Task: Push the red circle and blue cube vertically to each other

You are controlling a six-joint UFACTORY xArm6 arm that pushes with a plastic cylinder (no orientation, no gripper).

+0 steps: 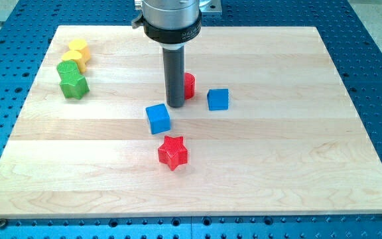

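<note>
The red circle lies near the board's middle, partly hidden behind my rod. My tip rests just left of and below it, close to touching. One blue cube sits to the right of the red circle, slightly lower. A second blue block sits just below and left of my tip.
A red star lies below the blue block. At the view's upper left a yellow block, a green block and a green star cluster together. The wooden board sits on a blue perforated table.
</note>
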